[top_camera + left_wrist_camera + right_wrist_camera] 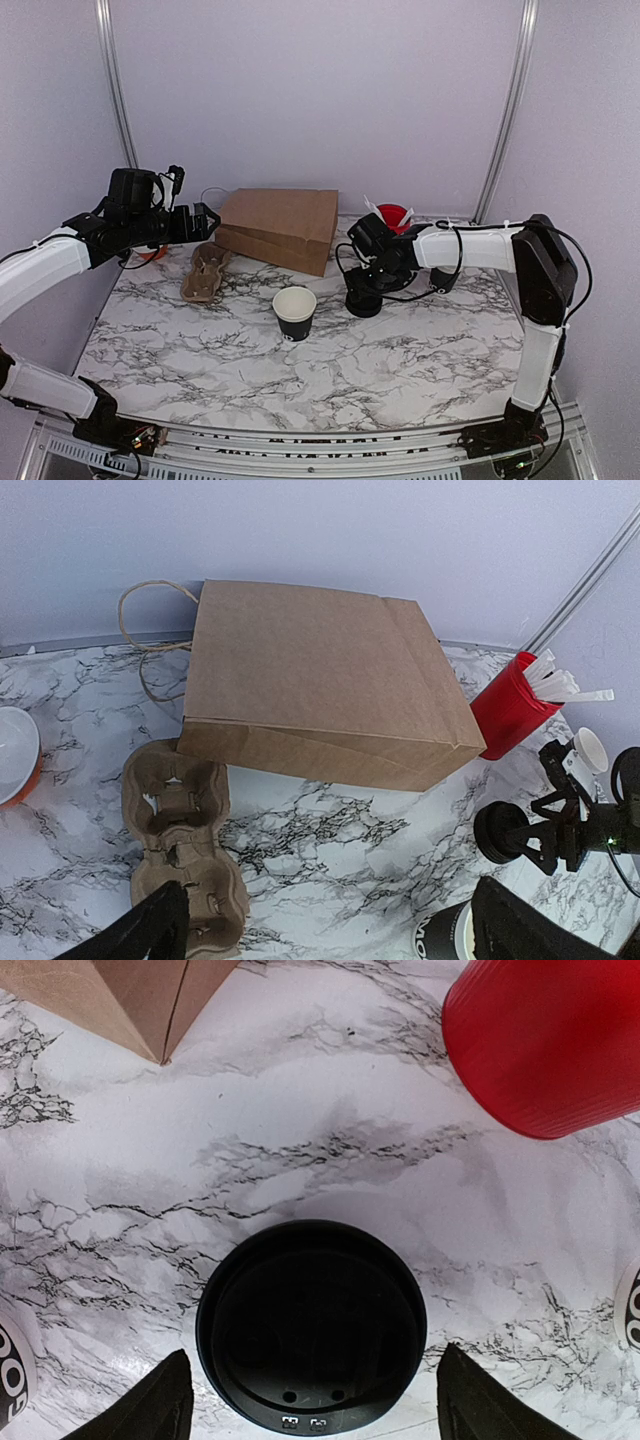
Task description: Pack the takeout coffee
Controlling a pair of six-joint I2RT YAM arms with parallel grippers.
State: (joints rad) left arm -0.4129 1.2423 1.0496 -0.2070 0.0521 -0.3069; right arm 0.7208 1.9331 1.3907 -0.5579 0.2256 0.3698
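Note:
The takeout coffee [295, 312], a small black paper cup with a white inside, stands upright and open near the table's middle. Its lettered side shows at the bottom of the left wrist view [445, 940] and at the left edge of the right wrist view [10, 1370]. To its right my right gripper [360, 300] hangs just over a flat black lid [310, 1325]. It is open [310, 1410], with a fingertip [140, 1405] on each side of the lid and a gap between each and the rim. My left gripper [200, 222] is raised at the back left, wide open [330, 940] and holding nothing.
A brown paper bag [280, 228] lies flat at the back. A cardboard cup carrier [205, 272] lies left of it. A red cup with white sticks [510, 705] stands behind the right gripper. Another small cup [445, 280] sits under the right arm. An orange-rimmed bowl [15, 755] is far left.

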